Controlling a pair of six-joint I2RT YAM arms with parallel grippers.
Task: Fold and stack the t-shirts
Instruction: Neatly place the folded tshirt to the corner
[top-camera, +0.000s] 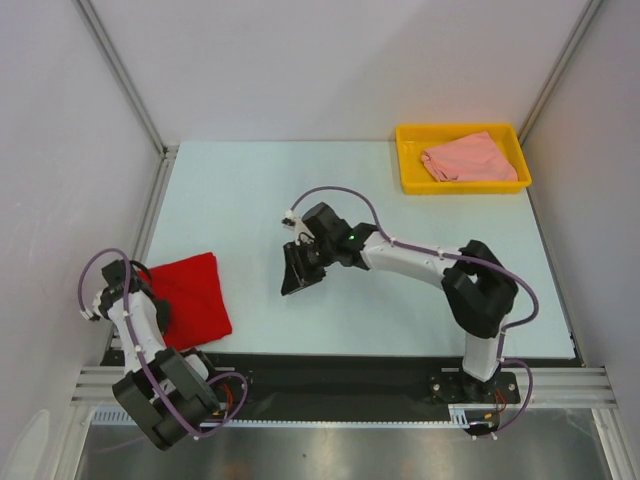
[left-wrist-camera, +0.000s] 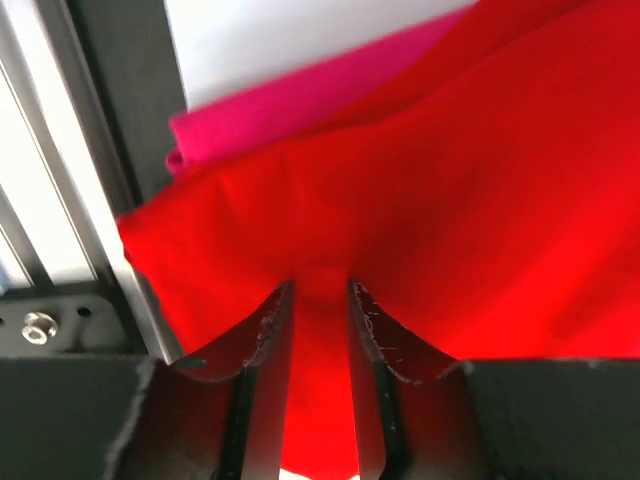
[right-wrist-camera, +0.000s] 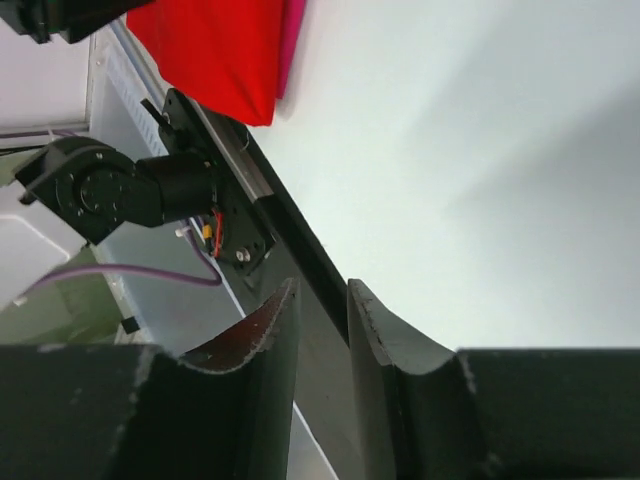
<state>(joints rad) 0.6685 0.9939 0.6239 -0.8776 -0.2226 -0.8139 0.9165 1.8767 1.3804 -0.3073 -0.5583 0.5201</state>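
Observation:
The bright red t-shirt (top-camera: 190, 295) lies folded at the table's near left. In the left wrist view it (left-wrist-camera: 450, 200) rests on the magenta t-shirt (left-wrist-camera: 290, 105), whose edge shows beneath it. My left gripper (top-camera: 140, 285) is at the red shirt's left edge, and its jaws (left-wrist-camera: 320, 290) are nearly together and empty over the red cloth. The pale salmon t-shirt (top-camera: 465, 158) lies crumpled in the yellow tray (top-camera: 460, 187) at the far right. My right gripper (top-camera: 298, 275) hovers over mid-table with its jaws (right-wrist-camera: 322, 290) nearly together and empty. The right wrist view shows the red shirt (right-wrist-camera: 215, 50) far off.
White walls with metal posts close in the table on the left, right and back. A black rail (top-camera: 330, 365) runs along the near edge. The left arm's base joints (right-wrist-camera: 110, 190) show in the right wrist view.

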